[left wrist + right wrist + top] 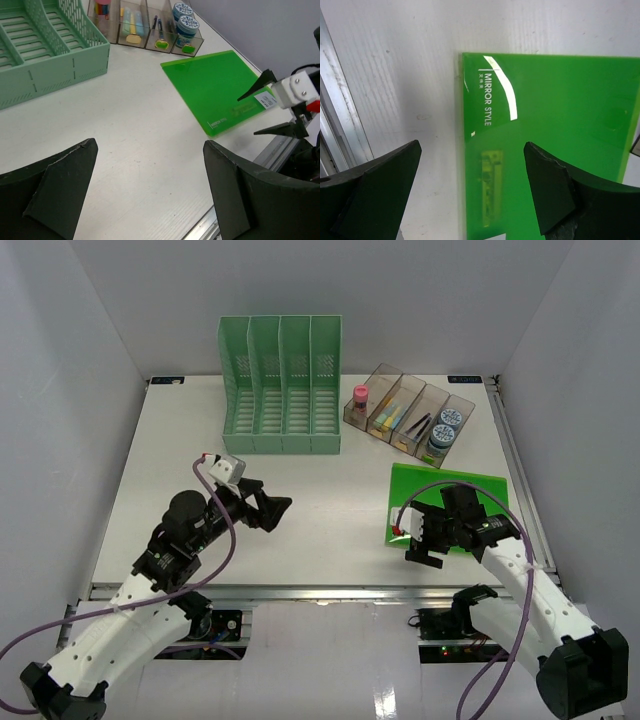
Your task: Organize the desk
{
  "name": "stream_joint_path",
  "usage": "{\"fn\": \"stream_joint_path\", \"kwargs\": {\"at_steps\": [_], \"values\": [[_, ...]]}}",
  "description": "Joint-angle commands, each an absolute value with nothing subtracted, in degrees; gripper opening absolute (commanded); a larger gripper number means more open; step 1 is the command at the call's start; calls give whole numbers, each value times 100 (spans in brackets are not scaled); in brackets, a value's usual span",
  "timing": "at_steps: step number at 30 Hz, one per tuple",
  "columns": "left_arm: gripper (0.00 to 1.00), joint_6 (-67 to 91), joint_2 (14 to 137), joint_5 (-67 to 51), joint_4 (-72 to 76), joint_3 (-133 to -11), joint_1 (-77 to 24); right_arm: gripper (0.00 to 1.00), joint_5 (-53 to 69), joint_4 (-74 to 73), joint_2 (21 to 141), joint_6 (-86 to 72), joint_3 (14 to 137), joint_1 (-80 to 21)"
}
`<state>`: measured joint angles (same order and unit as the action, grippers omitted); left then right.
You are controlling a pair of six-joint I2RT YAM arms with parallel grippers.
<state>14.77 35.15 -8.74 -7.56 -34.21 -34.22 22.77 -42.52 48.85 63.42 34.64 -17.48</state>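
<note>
The desk [320,510] is a large white tabletop with metal rail edges. A bright green flat folder [470,495] lies on its right side; it also shows in the left wrist view [215,90] and the right wrist view [555,150]. My right gripper [418,540] is open and empty, hovering over the folder's near left corner, its jaws straddling the folder's near edge [470,165]. My left gripper [275,510] is open and empty above the bare middle of the desk [150,170].
A green slotted file rack [282,390] stands at the back centre. A clear compartment organizer [410,410] with pens, a pink bottle and blue-lidded jars stands at the back right. The metal rail [300,590] runs along the near edge.
</note>
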Motion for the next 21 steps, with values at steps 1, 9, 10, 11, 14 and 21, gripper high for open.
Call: {"fn": "stream_joint_path", "kwargs": {"at_steps": [1, 9, 10, 11, 14, 21], "values": [[98, 1564, 3200, -333, -1032, -3389, -3386, 90, 993, -3672, 4974, 5842, 3120, -2114], [98, 1433, 3094, -150, -1151, -3411, -3384, 90, -638, -2493, 5638, 5447, 2438, -3156], [98, 1433, 3101, -171, -1151, -3424, -3384, 90, -789, -2382, 5719, 5385, 2329, -3233], [98, 1433, 3102, -190, -1137, -3423, -3388, 90, -998, -2211, 5772, 5338, 2233, -3336], [98, 1424, 3100, -245, -1122, -3408, -3390, 94, -1455, -1835, 5853, 5295, 2074, -3572], [98, 1428, 3107, -524, -980, -3357, -3393, 77, -1414, -1856, 5889, 5220, 1864, -3713]]}}
